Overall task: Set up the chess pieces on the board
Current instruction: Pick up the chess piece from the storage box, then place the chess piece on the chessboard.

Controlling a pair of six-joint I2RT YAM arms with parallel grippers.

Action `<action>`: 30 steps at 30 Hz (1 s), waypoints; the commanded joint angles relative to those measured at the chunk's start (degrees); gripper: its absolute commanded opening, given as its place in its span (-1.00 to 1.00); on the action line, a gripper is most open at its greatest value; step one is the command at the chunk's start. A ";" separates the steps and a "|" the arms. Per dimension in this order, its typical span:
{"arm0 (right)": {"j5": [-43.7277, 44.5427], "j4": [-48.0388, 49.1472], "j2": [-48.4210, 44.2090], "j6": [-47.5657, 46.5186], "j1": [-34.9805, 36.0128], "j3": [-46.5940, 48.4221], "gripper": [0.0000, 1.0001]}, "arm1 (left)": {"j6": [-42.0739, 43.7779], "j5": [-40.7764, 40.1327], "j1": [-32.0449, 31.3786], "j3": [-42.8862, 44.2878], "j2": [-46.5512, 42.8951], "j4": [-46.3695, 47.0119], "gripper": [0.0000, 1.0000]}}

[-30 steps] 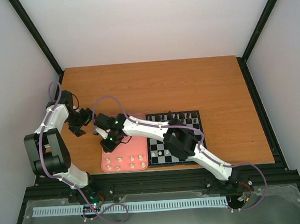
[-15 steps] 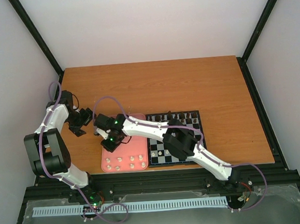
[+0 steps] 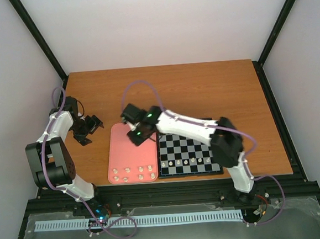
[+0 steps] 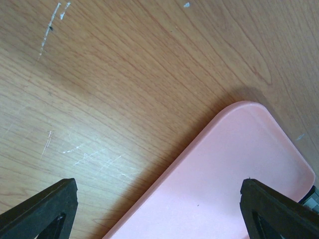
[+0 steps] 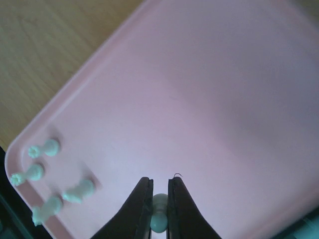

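Pink tray [image 5: 209, 89] | right pincer [image 5: 159, 191] pinching one chess piece [image 5: 159, 206] | four chess pieces [image 5: 79, 190] lying by tray corner | left pincer [image 4: 156, 189] spread

The left arm [image 3: 57, 155] and the right arm [image 3: 194, 129] are built alike, with smooth white tubular links joined by bulky black joint housings. A thin purple cable [image 3: 139, 82] runs along each arm in loose loops. Two small green lights [image 3: 147, 119] glow on the right arm's black wrist block. The left gripper [image 3: 92, 125] is black, and its fingers [image 4: 47, 211] are matte wedges with tapered tips. The right gripper [image 5: 159, 211] has dark, slim fingers [image 5: 142, 206] that narrow to points.
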 commanded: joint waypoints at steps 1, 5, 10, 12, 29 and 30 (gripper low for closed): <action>9.31 0.60 -12.61 6.17 -4.70 -14.46 -0.95 | -0.59 0.66 0.38 1.97 -0.94 0.54 1.00; 16.07 -1.21 -24.25 13.39 -8.76 -30.92 -0.94 | -0.57 0.75 0.38 1.74 -1.16 0.66 0.99; 20.20 -1.83 -39.98 24.27 -13.91 -48.50 -0.94 | -0.68 0.79 0.39 1.29 -1.49 0.84 1.00; 21.66 -1.73 -44.27 27.24 -15.33 -52.99 -0.94 | -0.66 0.70 0.41 1.20 -1.49 0.82 1.00; 17.73 2.21 -54.26 35.14 -21.95 -69.07 -0.94 | -0.67 0.83 0.43 0.06 -1.39 1.37 0.99; 17.53 2.53 -54.14 34.94 -22.16 -69.11 -0.94 | -0.64 0.82 0.35 0.02 -1.41 1.37 0.99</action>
